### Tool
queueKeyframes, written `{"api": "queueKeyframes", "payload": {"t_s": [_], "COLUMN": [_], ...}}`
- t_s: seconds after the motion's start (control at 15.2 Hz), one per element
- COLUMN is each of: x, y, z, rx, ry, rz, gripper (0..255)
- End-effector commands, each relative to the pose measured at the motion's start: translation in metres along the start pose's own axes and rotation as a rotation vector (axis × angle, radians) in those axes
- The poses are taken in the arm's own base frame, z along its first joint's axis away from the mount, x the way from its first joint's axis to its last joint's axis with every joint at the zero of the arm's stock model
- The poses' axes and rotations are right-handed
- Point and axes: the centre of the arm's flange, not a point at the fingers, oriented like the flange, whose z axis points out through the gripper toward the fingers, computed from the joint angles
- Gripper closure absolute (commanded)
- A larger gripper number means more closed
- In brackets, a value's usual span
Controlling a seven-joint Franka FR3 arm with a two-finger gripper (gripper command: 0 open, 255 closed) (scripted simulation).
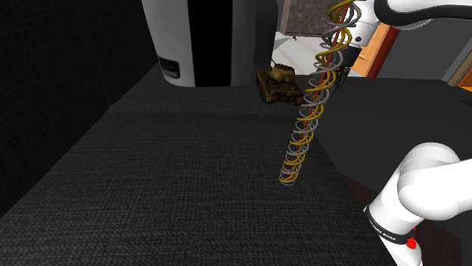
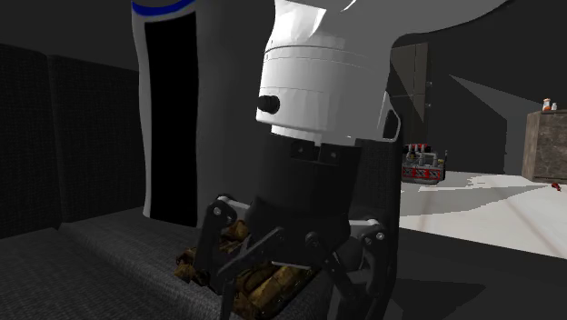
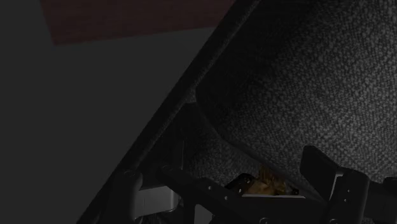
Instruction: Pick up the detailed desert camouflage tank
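Second exterior view: black gripper pointing down over the tank, whose brown-and-tan hull shows among the gripper's linkages. Whether the grip is closed on the tank or spread around it: cannot tell. Wrist view: a sliver of tan tank close under the hand, dark woven cushion beyond. Shoulder view: tank at the cushion's far edge, just beside a yellow-and-grey coiled object. White unit with black front behind the tank.
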Motion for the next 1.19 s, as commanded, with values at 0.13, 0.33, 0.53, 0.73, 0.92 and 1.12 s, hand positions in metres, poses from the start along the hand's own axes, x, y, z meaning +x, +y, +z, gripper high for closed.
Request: {"api": "queueKeyframes", "payload": {"t_s": [0.13, 0.33, 0.53, 0.73, 0.92, 1.12], "x": [0.026, 0.065, 0.105, 0.145, 0.184, 0.223], "y": [-0.005, -0.009, -0.01, -0.007, -0.001, 0.009], "z": [-0.008, -0.019, -0.029, -0.04, -0.05, -0.06], "rx": [-0.007, -0.018, -0.028, -0.039, -0.05, -0.061], "ry": [-0.006, -0.014, -0.022, -0.03, -0.039, -0.047], "rz": [0.062, 0.155, 0.249, 0.342, 0.435, 0.528], "gripper": [0, 0, 0, 0, 0, 0]}}
